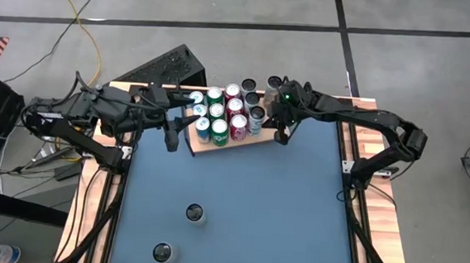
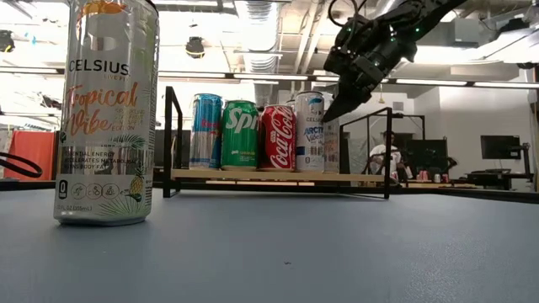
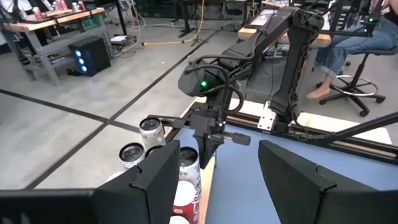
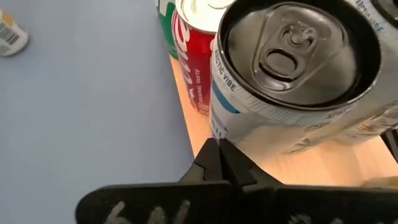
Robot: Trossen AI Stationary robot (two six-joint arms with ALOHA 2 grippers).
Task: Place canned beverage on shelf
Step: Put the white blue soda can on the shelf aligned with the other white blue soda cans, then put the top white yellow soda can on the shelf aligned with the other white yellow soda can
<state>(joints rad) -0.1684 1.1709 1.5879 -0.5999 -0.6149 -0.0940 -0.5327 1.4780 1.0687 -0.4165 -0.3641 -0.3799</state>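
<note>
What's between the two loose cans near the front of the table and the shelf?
Nothing: in the high view only bare blue tabletop separates the two loose cans from the shelf. Both grippers sit up at the shelf's ends.

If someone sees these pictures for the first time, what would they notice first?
Probably the cluster of cans packed on the wooden shelf at the table's far edge, with the right pincer shut and empty beside its right end. Next, two lone cans stand on the blue tabletop near the front, while the left pincer waits left of the shelf.
</note>
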